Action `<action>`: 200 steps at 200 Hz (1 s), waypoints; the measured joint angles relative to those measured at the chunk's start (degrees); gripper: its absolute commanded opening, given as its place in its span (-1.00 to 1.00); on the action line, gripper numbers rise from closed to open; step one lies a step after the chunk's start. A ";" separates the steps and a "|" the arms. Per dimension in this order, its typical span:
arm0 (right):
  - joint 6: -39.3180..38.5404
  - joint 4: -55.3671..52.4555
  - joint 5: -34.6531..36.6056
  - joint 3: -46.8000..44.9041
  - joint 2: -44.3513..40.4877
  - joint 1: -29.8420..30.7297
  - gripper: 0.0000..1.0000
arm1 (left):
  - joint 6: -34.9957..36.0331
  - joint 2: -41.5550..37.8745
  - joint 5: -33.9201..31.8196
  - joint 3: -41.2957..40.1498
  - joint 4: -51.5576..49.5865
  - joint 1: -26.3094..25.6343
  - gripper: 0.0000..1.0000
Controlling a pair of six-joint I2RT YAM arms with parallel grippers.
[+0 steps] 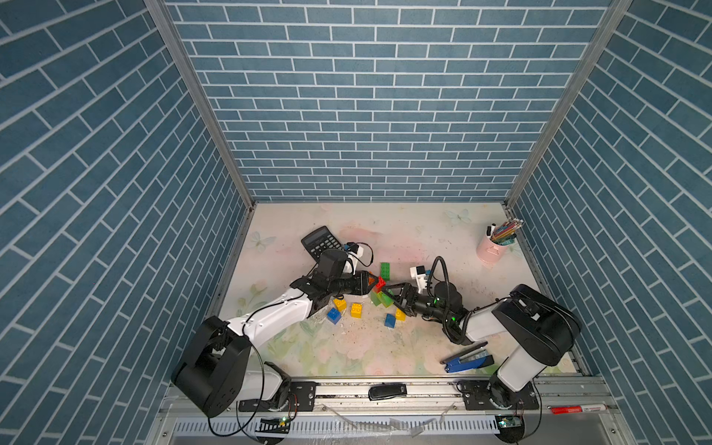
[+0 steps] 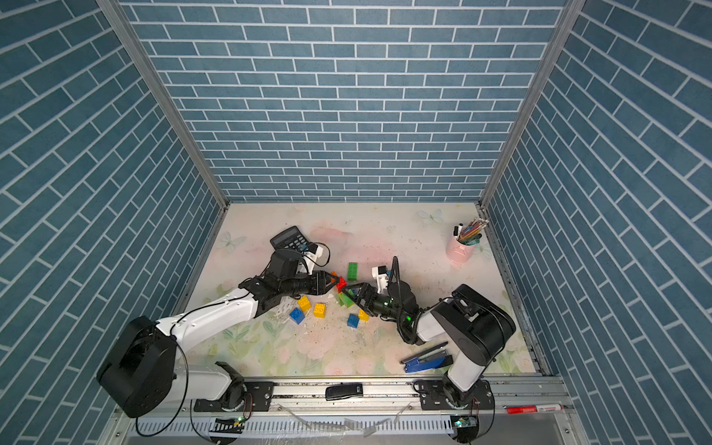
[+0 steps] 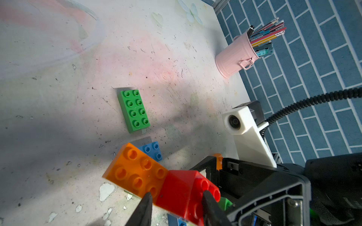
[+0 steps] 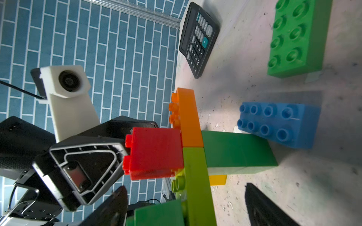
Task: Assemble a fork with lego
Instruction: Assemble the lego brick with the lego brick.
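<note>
Left end effector (image 3: 176,193) pinches 1 red brick (image 3: 182,184); right end effector (image 1: 393,294) stands spread.

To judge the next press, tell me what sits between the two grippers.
The joined lego piece: the left gripper is shut on its red brick, and its lime brick runs between the fingers of the open right gripper. Both wrist views show it.

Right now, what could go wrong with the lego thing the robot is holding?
1. The left end effector pinches only the red brick; the orange brick and the rest might snap off.
2. The right end effector is open around the lime brick and very near the left one; they could bump.
3. The blue brick lies close by and could get knocked.
</note>
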 measured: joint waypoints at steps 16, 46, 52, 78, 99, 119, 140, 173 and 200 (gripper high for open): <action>1.05 2.49 -0.24 -0.09 1.18 -0.13 0.82 | 0.02 0.00 0.00 0.00 0.00 0.00 -0.14; 2.19 4.76 -0.81 -0.22 2.67 -0.15 0.78 | 0.02 0.00 0.00 0.00 0.00 0.00 -0.14; 2.34 5.05 -0.94 -0.22 2.75 -0.17 0.77 | 0.02 0.00 0.00 0.00 0.00 0.00 -0.15; 2.51 5.88 -1.33 -0.22 2.95 -0.26 0.72 | 0.04 0.00 0.00 0.00 0.00 0.00 -0.15; 2.62 6.29 -1.60 -0.22 3.32 -0.26 0.65 | 0.04 0.00 0.02 0.00 0.00 0.00 -0.15; 3.30 6.58 -2.03 -0.20 3.85 -0.26 0.58 | 0.07 0.00 0.02 0.02 -0.02 0.00 -0.15; 3.76 7.02 -2.29 -0.11 3.98 -0.31 0.52 | 0.09 -0.02 0.00 0.00 -0.04 0.00 -0.15; 4.02 7.96 -2.67 0.15 4.42 -0.42 0.42 | 0.15 -0.02 0.00 0.00 -0.04 0.00 -0.15; 4.22 8.31 -2.89 0.20 4.48 -0.52 0.35 | 0.17 -0.02 0.00 0.02 -0.04 0.00 -0.15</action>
